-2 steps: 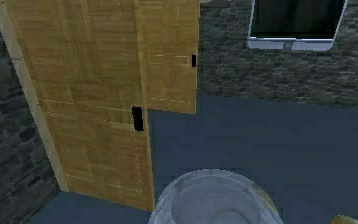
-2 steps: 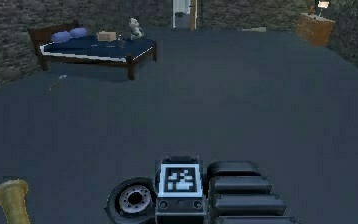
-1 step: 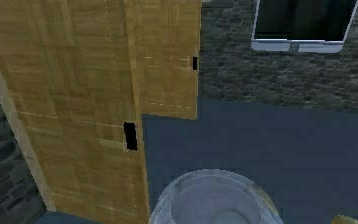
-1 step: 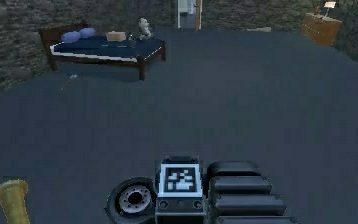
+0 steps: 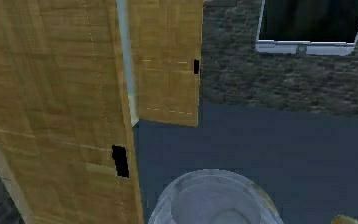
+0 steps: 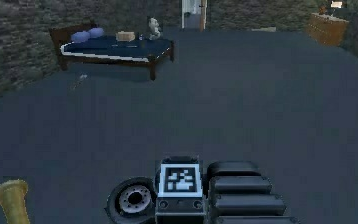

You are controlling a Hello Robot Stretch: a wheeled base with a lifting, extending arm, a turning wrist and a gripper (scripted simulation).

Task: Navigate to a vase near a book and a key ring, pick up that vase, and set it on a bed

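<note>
A dark wooden bed [image 6: 117, 50] with a dark blue cover and blue pillows [image 6: 87, 35] stands at the arm side view's upper left, far across the floor. A small tan thing [image 6: 125, 36] lies on it. At the arm side view's bottom edge is the arm's end with a white marked square [image 6: 182, 180]. Left of that square sits the gripper's [image 6: 135, 198] dark round body. A golden, trumpet-mouthed vase shape [image 6: 9, 200] shows at the bottom left corner, over the dark floor. I cannot make out the fingers, so I cannot tell whether the gripper holds anything.
In the forward view a wooden door leaf [image 5: 57, 110] stands close on the left, and a second one [image 5: 167, 60] lies farther back. A dark stone wall with a window [image 5: 312, 25] runs behind. A pale rounded thing [image 5: 212, 200] sits low in the middle. A wicker-coloured piece [image 6: 329, 28] stands far right.
</note>
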